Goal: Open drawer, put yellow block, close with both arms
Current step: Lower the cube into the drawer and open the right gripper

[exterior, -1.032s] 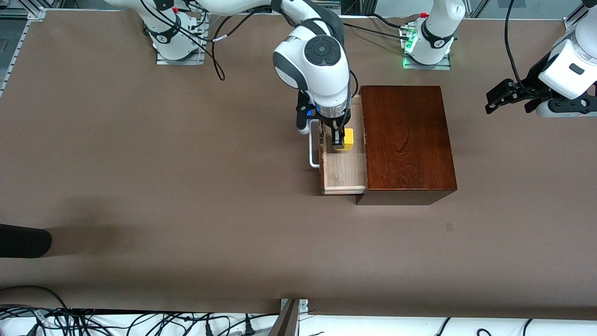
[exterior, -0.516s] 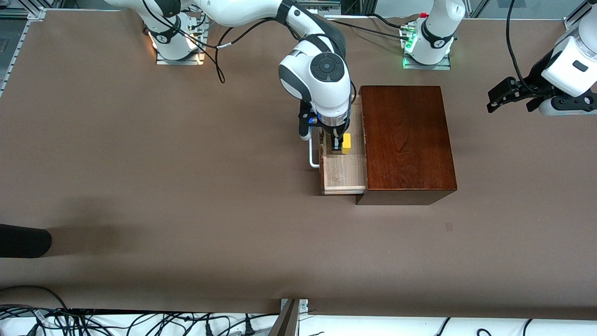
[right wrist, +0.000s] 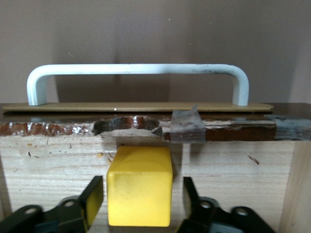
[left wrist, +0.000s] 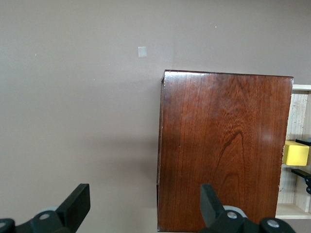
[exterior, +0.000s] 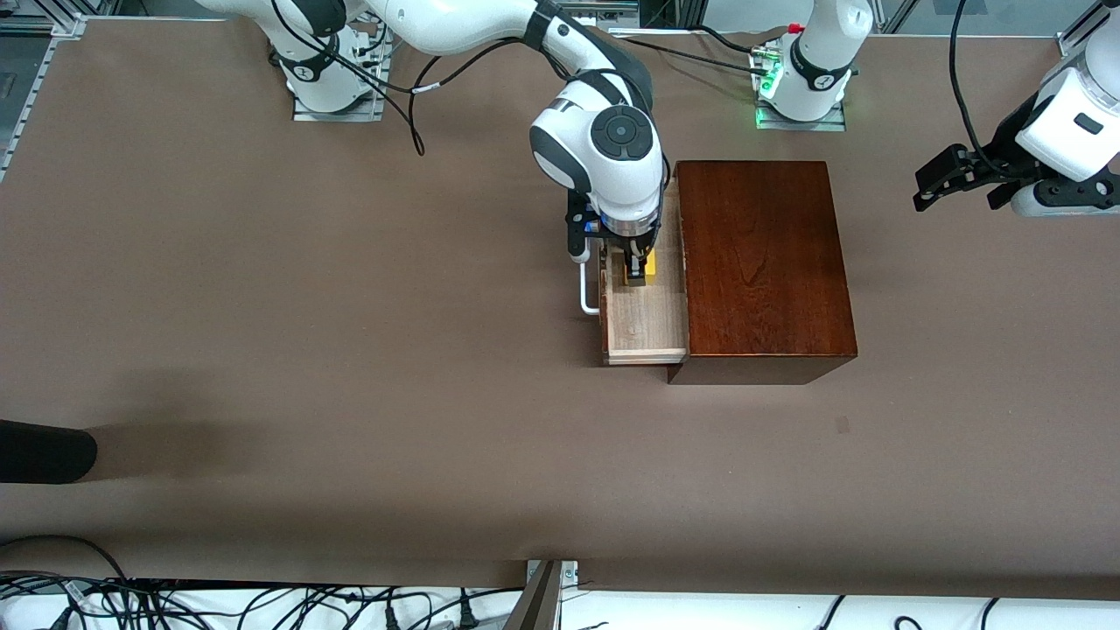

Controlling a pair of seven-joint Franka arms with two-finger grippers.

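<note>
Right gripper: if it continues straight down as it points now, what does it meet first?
Probably the yellow block, which sits between the open fingers of the right gripper inside the drawer; the drawer floor lies just beneath.

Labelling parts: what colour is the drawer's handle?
White; the handle shows best in the right wrist view.

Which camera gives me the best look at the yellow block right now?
The right wrist view: the yellow block fills it, sitting in the drawer. The front view shows a sliver under the right gripper; the left wrist view catches it at the edge.
</note>
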